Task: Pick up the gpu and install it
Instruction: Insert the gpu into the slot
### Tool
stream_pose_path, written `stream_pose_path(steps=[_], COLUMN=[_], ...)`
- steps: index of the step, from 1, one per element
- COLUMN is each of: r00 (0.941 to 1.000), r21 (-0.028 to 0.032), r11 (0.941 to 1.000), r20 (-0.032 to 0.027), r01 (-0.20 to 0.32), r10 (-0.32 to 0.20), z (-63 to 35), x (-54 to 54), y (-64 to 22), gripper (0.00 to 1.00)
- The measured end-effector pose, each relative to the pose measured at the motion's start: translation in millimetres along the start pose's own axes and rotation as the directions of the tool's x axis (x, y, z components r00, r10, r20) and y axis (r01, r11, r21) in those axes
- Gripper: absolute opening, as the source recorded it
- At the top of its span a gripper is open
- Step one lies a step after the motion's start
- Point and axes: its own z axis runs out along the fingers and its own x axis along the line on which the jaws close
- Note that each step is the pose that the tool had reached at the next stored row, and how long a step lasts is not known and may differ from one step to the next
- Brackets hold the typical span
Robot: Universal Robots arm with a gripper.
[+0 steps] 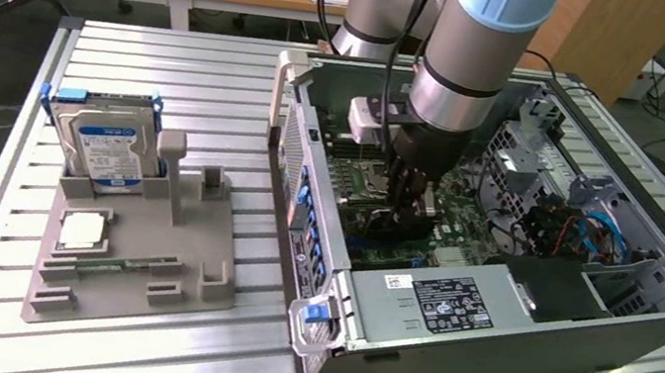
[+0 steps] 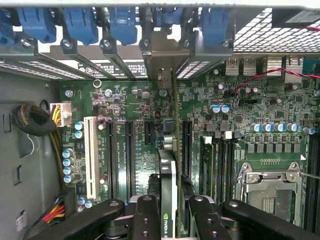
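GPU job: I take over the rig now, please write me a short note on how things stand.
Hand: shut on the gpu, held on edge, bracket end toward the case's rear slots.
Place: inside the open computer case, just above the motherboard and its expansion slots.
Done: gpu picked up and brought into the case.
Left: seating in its slot; I cannot tell if it touches it yet.
On the grey tray outside: hard drive.

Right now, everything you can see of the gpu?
The gpu is held edge-on between the gripper's black fingers, inside the open computer case. It is a thin green board with a black cooler carrying a green logo, standing on edge over the motherboard's expansion slots, its far end reaching toward the rear bracket openings. Whether it is seated I cannot tell.
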Motion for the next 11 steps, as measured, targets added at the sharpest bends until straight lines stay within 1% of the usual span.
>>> stream_pose_path(steps=[11], r00=[1.0], r21=[0.0001], r11=[1.0], r20=[0.0002], r01=[0.0], r10=[0.0], z=[1.7], x=[0.2], y=[0.1], gripper=[0.27])
